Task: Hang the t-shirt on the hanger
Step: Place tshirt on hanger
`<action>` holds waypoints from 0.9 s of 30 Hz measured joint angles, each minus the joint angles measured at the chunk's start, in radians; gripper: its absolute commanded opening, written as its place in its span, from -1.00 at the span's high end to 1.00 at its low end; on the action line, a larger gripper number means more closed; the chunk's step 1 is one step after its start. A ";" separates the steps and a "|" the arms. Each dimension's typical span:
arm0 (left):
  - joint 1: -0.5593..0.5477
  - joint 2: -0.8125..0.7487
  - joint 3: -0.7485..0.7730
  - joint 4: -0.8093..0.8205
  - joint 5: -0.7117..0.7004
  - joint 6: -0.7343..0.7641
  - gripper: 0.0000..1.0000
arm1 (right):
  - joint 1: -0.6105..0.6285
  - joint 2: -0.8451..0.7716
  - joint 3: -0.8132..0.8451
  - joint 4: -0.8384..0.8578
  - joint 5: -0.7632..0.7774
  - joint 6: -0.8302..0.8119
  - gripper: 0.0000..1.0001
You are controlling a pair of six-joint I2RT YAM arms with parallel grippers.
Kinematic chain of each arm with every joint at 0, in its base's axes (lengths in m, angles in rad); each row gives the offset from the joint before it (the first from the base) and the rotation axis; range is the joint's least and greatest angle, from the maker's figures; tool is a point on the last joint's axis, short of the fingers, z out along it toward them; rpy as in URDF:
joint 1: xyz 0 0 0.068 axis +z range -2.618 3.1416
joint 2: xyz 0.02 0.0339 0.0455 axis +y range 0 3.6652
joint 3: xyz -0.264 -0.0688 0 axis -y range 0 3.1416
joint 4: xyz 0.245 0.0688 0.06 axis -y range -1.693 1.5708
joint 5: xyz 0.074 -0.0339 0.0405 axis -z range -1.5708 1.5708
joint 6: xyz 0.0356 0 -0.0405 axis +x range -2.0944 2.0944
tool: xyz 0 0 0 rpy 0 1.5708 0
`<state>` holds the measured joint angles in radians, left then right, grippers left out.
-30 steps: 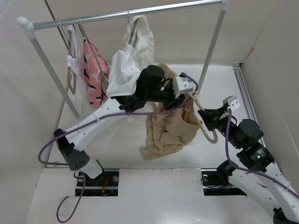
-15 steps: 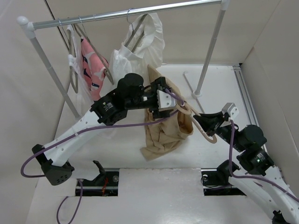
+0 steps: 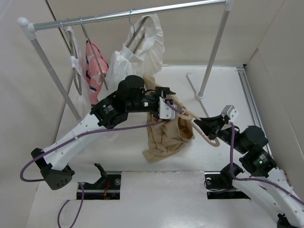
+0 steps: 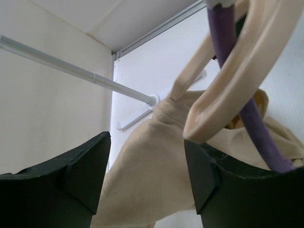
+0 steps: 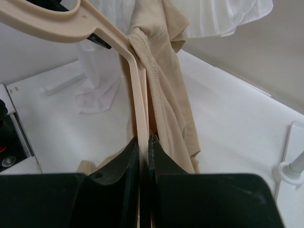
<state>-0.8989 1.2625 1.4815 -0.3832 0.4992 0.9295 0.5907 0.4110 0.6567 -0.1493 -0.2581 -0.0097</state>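
The tan t-shirt (image 3: 166,137) hangs bunched from the peach hanger (image 3: 203,134) and trails onto the table floor. My right gripper (image 3: 207,125) is shut on the hanger's thin bar (image 5: 141,109), with the shirt's collar (image 5: 156,71) draped over the bar just above the fingertips (image 5: 132,148). My left gripper (image 3: 165,103) sits at the top of the shirt. In the left wrist view its jaws stand apart (image 4: 147,178), with tan fabric (image 4: 147,156) showing behind the gap but not pinched. The hanger's loop (image 4: 237,71) crosses in front of its right finger (image 4: 213,180).
A metal clothes rail (image 3: 128,14) spans the back, with a white pleated garment (image 3: 140,47) and a pink patterned garment (image 3: 95,69) on it. Its right post (image 3: 213,52) and foot (image 3: 192,85) stand behind the shirt. Beige walls close both sides.
My left arm has risen slightly and pulled back to the left, and its jaws have come apart off the shirt. The right gripper has carried the hanger slightly left. The white garment has swung.
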 measured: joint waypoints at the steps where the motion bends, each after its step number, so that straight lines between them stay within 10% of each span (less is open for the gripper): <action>1: 0.003 -0.002 0.000 -0.003 0.002 0.000 -0.33 | 0.000 0.004 0.000 0.001 -0.006 -0.002 1.00; 21: 0.142 0.168 -0.008 -0.084 0.115 0.237 -0.22 | -0.009 0.054 0.002 -0.118 -0.035 -0.056 1.00; 23: 0.155 0.195 -0.005 -0.119 0.160 0.275 0.02 | -0.009 0.054 0.002 -0.150 -0.032 -0.063 1.00; 25: 0.163 0.214 -0.003 -0.148 0.199 0.295 0.81 | -0.009 0.054 0.002 -0.174 -0.033 -0.068 1.00; 27: 0.165 0.223 -0.003 -0.173 0.218 0.319 1.00 | -0.010 0.053 0.004 -0.187 -0.026 -0.074 1.00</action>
<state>-0.7341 1.4857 1.4784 -0.5560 0.7170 1.2480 0.5812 0.4644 0.6609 -0.3363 -0.2836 -0.0837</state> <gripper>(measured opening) 0.071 0.124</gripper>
